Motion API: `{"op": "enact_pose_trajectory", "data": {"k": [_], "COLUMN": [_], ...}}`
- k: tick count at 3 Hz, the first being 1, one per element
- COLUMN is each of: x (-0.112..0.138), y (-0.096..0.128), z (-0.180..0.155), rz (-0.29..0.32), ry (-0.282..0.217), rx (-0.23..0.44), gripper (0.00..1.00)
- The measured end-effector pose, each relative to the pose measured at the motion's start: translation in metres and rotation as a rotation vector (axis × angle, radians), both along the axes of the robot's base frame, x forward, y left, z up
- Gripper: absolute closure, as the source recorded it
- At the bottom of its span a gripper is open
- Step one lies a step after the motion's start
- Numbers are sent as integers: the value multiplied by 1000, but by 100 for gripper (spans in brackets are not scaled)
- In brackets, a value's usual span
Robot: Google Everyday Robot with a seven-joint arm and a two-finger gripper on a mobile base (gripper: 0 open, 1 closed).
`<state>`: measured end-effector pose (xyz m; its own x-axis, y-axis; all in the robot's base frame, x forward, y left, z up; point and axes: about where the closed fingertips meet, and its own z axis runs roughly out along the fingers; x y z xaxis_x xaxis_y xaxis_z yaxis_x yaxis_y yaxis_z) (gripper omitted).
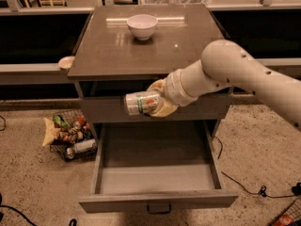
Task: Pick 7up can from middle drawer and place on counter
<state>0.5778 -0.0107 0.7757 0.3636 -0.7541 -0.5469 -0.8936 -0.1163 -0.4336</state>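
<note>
The 7up can [139,103], silvery with green lettering and a red-orange spot, lies on its side in my gripper [153,105]. The gripper is shut on the can and holds it in the air in front of the top drawer front, above the open middle drawer [157,180] and just below the counter's front edge. The drawer tray is pulled out and empty, with a small dark handle on its front panel. The counter [141,51] is a glossy grey-brown slab on the grey cabinet. My white arm reaches in from the right.
A white round bowl [142,26] stands at the back middle of the counter. A wire basket of snacks [70,135] sits on the floor left of the cabinet. A small pale dish [66,62] rests on the ledge at the left. Cables lie on the floor at the right.
</note>
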Motion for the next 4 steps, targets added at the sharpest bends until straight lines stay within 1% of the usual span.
{"op": "enact_pose_trajectory", "data": {"k": [1,2,3,4], "x": [2,1,12,28], "y": [1,3,-5,-23], "z": [4,6,45,105], "rz": [1,0,-10,-32], "ry": [-5,-6,-71,-167], "rx": [3,21,106,187], "gripper": [100,100,100,100]}}
